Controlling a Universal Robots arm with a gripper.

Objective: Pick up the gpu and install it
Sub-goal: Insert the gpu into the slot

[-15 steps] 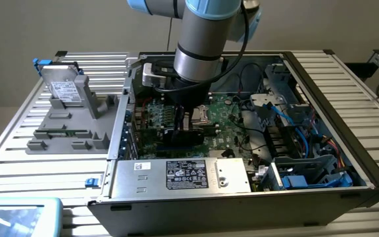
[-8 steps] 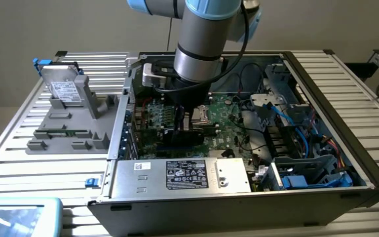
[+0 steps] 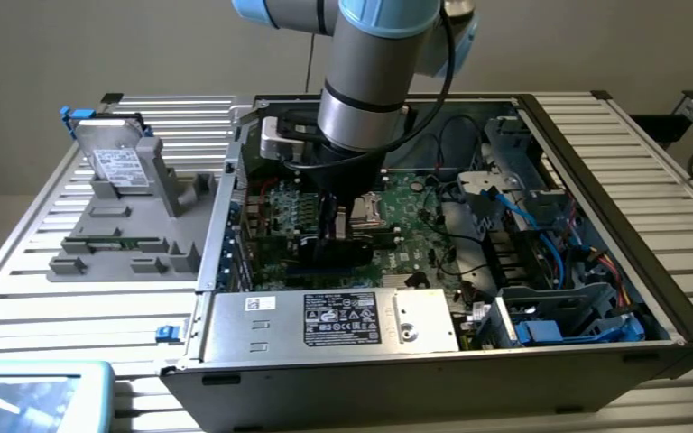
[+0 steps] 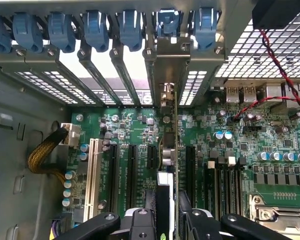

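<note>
Your gripper [image 4: 167,220] clamps the gpu [image 4: 171,150] on edge over the motherboard [image 4: 210,150], bracket at twelve o'clock, lined up with its slot.

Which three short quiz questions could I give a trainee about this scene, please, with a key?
1. True or false: the gripper holds the card on its edge inside the computer case.
2. Where is the hard drive? A: in the case. B: on the grey stand outside the case. C: in the gripper.
3. Fill in: the clips over the rear slots are ___.
Key: 1 true; 2 B; 3 blue.
</note>
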